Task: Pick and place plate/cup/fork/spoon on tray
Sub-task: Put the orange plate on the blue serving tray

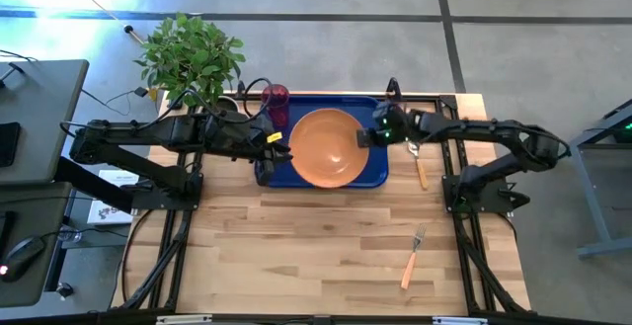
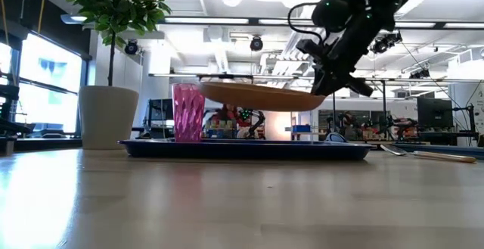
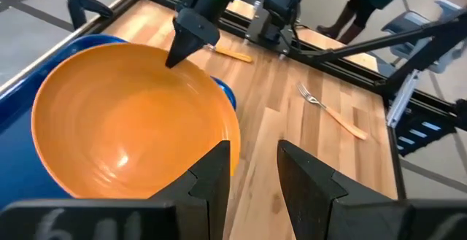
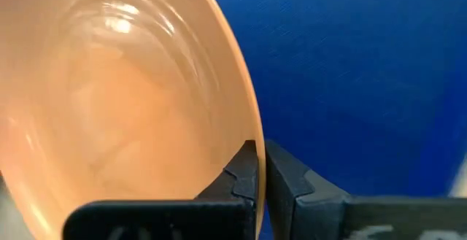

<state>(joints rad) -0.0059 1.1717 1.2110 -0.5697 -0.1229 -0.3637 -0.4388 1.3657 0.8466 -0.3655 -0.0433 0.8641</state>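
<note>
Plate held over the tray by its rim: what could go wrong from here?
The right claw pinches only the thin rim of the plate, so it may tip or slip while above the tray. The cup stands close beside the plate's edge and could be knocked over. The open left claw hangs well above the plate, clear of its edge.

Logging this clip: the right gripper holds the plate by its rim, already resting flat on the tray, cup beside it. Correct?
Not resting. The low view shows the plate held clear above the tray, gripped at its rim by the right gripper. The cup does stand beside it.
</note>
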